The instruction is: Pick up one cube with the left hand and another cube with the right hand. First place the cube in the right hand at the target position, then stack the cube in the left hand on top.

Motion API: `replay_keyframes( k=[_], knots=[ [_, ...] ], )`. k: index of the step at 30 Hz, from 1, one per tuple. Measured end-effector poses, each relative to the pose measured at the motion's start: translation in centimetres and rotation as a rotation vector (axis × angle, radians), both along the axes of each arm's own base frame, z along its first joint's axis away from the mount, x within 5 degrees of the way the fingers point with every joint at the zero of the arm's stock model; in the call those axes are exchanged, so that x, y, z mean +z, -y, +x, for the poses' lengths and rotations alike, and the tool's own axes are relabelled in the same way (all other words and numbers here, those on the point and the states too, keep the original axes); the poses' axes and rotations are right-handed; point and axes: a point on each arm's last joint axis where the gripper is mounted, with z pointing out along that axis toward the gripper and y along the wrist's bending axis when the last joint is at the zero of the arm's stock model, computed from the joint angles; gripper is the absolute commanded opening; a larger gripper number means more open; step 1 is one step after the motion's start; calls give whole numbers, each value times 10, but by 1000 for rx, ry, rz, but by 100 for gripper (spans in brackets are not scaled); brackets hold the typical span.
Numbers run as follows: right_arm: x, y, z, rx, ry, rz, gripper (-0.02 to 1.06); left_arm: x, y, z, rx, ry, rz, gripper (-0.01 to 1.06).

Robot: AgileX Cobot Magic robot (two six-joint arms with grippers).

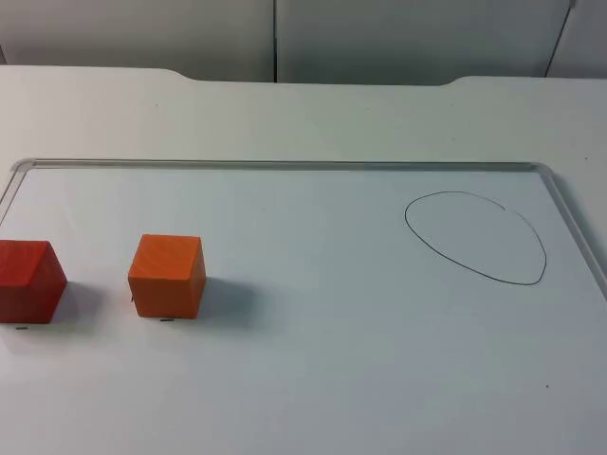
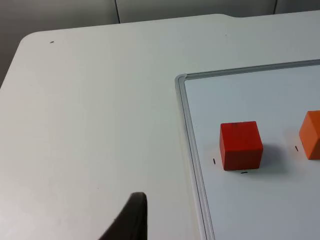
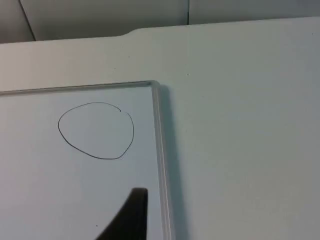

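A red cube rests on the whiteboard at its left edge, and an orange cube stands a short way to its right. A hand-drawn black oval marks the board's far right part. The left wrist view takes in the red cube and part of the orange cube. My left gripper hangs over bare table outside the board's frame, well apart from the red cube. My right gripper hangs near the board's right rim, short of the oval. Neither gripper holds anything.
The whiteboard has a raised metal frame on the white table top. A grey partition wall closes the far side. Small black tick marks sit by the cubes.
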Motion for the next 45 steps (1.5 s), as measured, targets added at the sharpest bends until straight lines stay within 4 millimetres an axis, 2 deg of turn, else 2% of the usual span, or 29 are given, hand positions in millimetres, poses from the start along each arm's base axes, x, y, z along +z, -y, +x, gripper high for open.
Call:
replay_keyframes(
  k=[3, 8, 23, 27, 28, 32, 34, 36, 37, 39, 40, 45],
  knots=[
    [4, 0, -1, 0, 10, 0, 105, 0, 0, 0, 0, 0, 0, 105],
    [13, 0, 9, 3, -20, 0, 105, 0, 0, 0, 0, 0, 0, 105],
    [64, 0, 63, 47, -80, -44, 105, 0, 0, 0, 0, 0, 0, 105],
    [83, 1, 91, 54, -105, -53, 105, 0, 0, 0, 0, 0, 0, 105],
    [83, 1, 91, 54, -105, -53, 105, 0, 0, 0, 0, 0, 0, 105],
    [98, 2, 118, 65, -119, -72, 105, 0, 0, 0, 0, 0, 0, 105],
    [101, 2, 126, 72, -124, -74, 104, 0, 0, 0, 0, 0, 0, 105],
    [117, 0, 143, 102, -107, -73, 103, 0, 0, 0, 0, 0, 0, 105],
    [117, 0, 143, 102, -107, -73, 103, 0, 0, 0, 0, 0, 0, 105],
    [129, -4, 157, 149, -90, -63, 103, 0, 0, 0, 0, 0, 0, 105],
    [129, -4, 157, 149, -90, -63, 103, 0, 0, 0, 0, 0, 0, 105],
    [157, -20, 199, 335, -35, -6, 103, 0, 0, 0, 0, 0, 0, 105]
  ],
)
